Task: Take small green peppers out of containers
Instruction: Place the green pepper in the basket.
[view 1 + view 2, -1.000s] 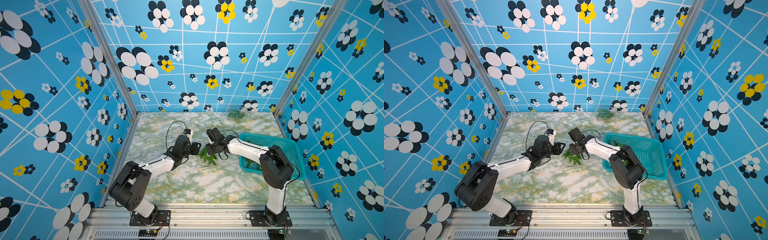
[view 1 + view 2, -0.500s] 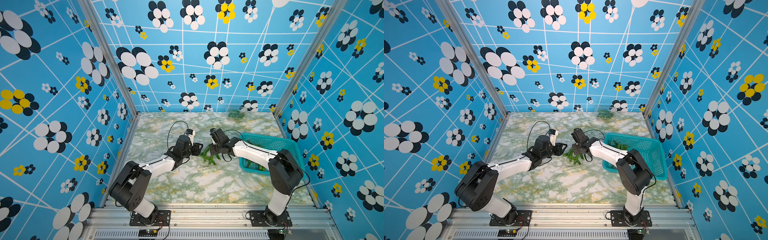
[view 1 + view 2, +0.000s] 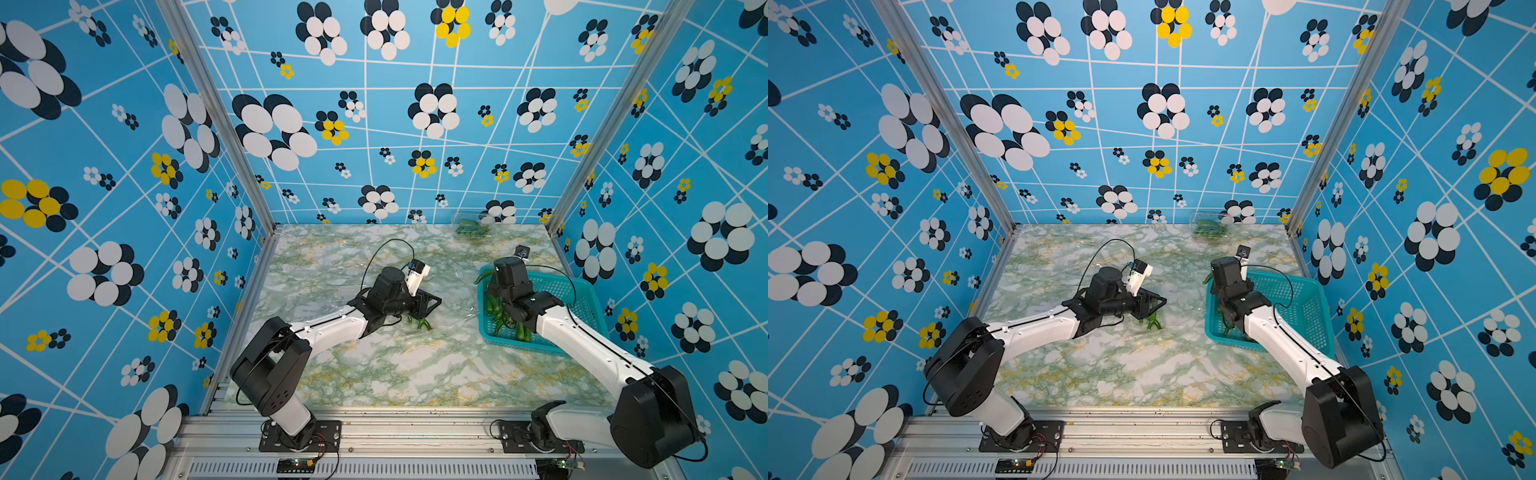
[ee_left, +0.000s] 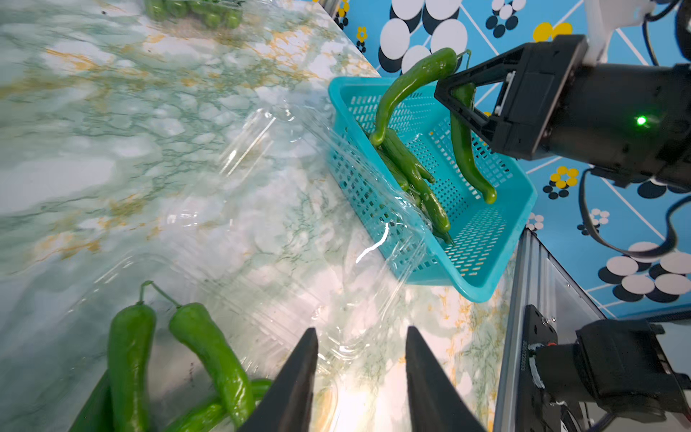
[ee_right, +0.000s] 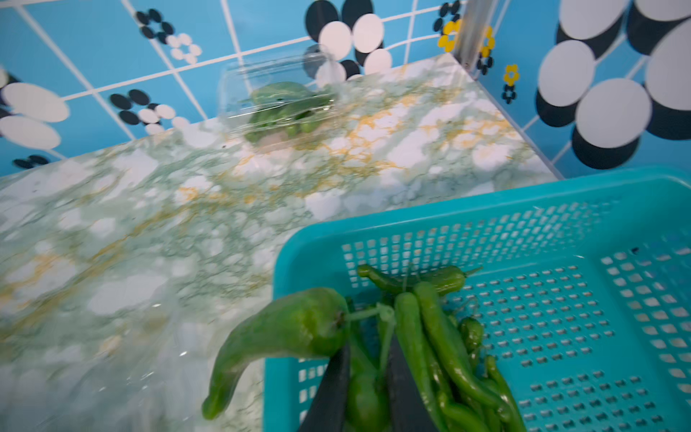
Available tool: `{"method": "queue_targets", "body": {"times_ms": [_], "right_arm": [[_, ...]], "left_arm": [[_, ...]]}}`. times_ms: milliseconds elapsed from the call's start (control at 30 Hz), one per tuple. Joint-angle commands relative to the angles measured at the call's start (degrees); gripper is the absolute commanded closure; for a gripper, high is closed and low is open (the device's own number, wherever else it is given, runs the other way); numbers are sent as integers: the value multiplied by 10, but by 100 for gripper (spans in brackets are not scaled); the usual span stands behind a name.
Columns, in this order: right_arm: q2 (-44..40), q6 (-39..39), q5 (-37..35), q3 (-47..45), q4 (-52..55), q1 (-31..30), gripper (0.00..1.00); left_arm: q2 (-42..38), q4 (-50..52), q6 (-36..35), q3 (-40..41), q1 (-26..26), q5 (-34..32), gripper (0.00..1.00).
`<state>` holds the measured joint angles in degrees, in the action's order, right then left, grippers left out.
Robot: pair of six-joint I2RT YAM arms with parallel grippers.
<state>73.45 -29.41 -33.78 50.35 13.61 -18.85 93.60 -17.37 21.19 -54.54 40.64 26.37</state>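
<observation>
Pinching a few small green peppers point(image 5: 284, 329) by their stems in the right gripper point(image 5: 368, 377), dangling over the basket point(image 5: 448, 220) at its left rim. Holding the left gripper point(image 4: 361, 374) part-spread at the open container point(image 4: 261, 262) mid-table, not telling whether gripping it. Judging them light, glossy, slippery, bruisable: taking mid-body or at the stem base.

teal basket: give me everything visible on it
The teal basket is a rectangular plastic tray with perforated walls and floor and a solid rim. It sits flat on the marbled table on the right arm's side. A heap of small green peppers lies at one end; the right gripper hangs above, jaws shut on more.
</observation>
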Motion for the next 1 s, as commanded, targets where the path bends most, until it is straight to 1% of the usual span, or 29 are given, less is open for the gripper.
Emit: {"method": "queue_targets", "body": {"times_ms": [0, 100, 133, 267, 333, 367, 433, 567, 600, 667, 767, 800, 833, 867, 933, 967], "right_arm": [[-6, -77, -40, -16, 37, 31, 94], [26, -95, -40, -12, 55, 46, 92], [41, -100, -39, -5, 65, 48, 89], [86, -120, -19, 20, 95, 57, 70], [96, -119, -10, 24, 94, 58, 60], [95, -117, -3, 23, 90, 58, 56], [86, -111, 9, 22, 80, 57, 53], [33, -69, 13, -10, 16, 39, 52], [24, -54, 12, -13, 6, 29, 52], [14, -23, 4, -6, -7, 1, 52], [26, 34, -3, 15, -28, -55, 51], [36, 58, 20, 23, -37, -67, 51], [53, 67, 35, 35, -34, -80, 51], [70, 74, 66, 47, -37, -89, 51], [101, 95, 178, 57, -61, -101, 52], [113, 102, 208, 57, -80, -114, 52]], "left_arm": [[20, 56, -40, -30, 13, 17, 60], [31, 63, -43, -37, 15, 5, 60], [34, 69, -44, -39, 15, 2, 60], [37, 87, -51, -46, 16, -14, 60], [35, 86, -52, -44, 16, -21, 60], [33, 87, -53, -43, 16, -25, 60], [27, 84, -53, -38, 16, -42, 60], [8, 86, -49, -23, 14, -114, 60], [3, 92, -46, -21, 14, -145, 60], [-9, 85, -39, -7, 5, -175, 61], [-36, 72, -12, 22, -13, -241, 60], [-46, 68, -3, 32, -19, -261, 60], [-57, 68, 11, 43, -27, -286, 60], [-68, 69, 24, 53, -35, -309, 59], [-84, 73, 43, 66, -52, -334, 59], [-93, 80, 53, 73, -59, -352, 59]]}}
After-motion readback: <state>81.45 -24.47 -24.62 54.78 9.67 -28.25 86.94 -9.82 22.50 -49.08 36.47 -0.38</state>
